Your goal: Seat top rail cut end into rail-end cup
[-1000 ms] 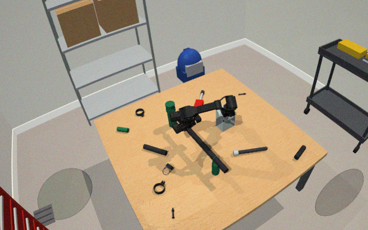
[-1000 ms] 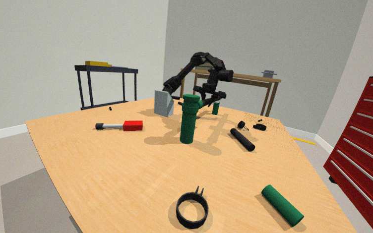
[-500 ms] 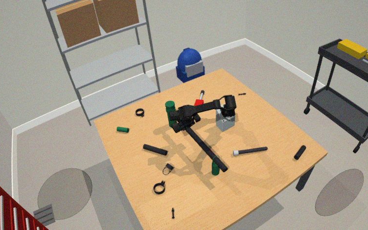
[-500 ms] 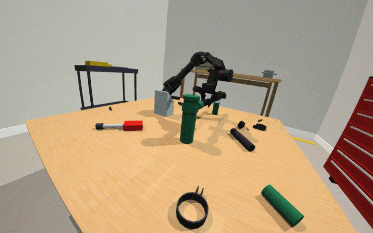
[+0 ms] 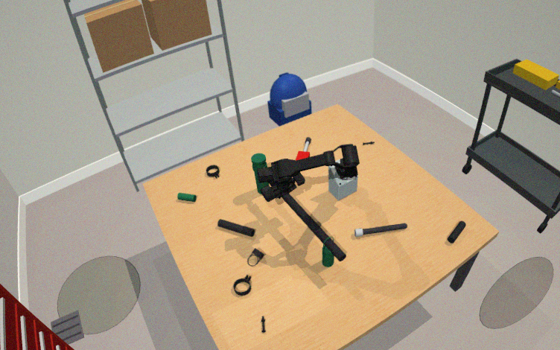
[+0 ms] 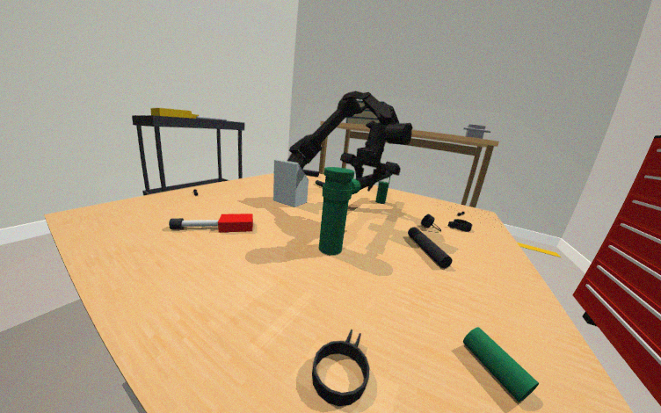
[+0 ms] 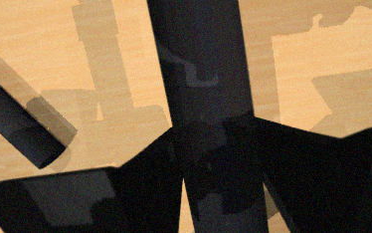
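The dark top rail [image 5: 308,219] [image 7: 203,60] slants above the table. My gripper [image 5: 280,192] [image 7: 210,127] is shut on it near the big post. The big green post [image 5: 256,177] [image 6: 330,233] stands upright. Its brace band [image 6: 335,193] sits high, just below the post cap [image 6: 339,173]. The green rail-end cup [image 6: 355,185] is on the band's side facing the rail. The rail's near end is at the cup; how deep it sits is hidden. The far part passes through the loop cap [image 5: 324,246] on the short green post [image 5: 327,257] [image 6: 381,192] and sticks out beyond it.
A grey block [image 5: 342,189] [image 6: 287,185] stands near the arm's base. A red-ended tool [image 5: 302,156] [image 6: 236,222] lies behind the post. A black tube [image 5: 236,227] [image 6: 429,248], a green tube [image 5: 186,197] [image 6: 500,364] and a black band [image 5: 212,173] [image 6: 340,392] lie around the post.
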Controlling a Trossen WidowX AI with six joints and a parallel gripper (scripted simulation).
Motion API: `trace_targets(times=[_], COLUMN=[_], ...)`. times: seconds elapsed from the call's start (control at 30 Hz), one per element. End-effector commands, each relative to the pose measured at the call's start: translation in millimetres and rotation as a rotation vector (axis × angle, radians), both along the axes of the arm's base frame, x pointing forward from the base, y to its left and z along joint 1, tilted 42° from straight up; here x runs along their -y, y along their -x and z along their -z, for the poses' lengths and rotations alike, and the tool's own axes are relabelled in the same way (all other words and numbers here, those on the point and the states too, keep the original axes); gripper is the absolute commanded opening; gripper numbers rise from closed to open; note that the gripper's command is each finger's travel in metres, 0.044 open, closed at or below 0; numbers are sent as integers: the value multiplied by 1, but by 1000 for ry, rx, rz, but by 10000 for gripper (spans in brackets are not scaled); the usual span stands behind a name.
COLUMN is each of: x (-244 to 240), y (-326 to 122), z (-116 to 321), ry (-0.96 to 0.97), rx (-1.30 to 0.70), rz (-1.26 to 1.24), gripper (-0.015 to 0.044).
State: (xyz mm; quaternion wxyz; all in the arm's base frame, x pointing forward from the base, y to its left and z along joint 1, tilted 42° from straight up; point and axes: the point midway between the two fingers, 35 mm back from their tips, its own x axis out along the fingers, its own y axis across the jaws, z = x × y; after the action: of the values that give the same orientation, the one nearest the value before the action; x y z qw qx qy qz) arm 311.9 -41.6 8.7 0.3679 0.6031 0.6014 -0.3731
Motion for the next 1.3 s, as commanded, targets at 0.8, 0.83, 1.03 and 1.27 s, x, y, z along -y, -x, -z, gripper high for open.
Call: trace_targets(times=[0.8, 0.83, 1.03, 1.27], x=[7, 7, 7, 7], y=[2, 2, 2, 2], z=[6, 6, 6, 6], ry=[1, 1, 1, 1], rx=[3, 3, 3, 3], rz=[3, 3, 3, 3], gripper=[0, 0, 53, 236])
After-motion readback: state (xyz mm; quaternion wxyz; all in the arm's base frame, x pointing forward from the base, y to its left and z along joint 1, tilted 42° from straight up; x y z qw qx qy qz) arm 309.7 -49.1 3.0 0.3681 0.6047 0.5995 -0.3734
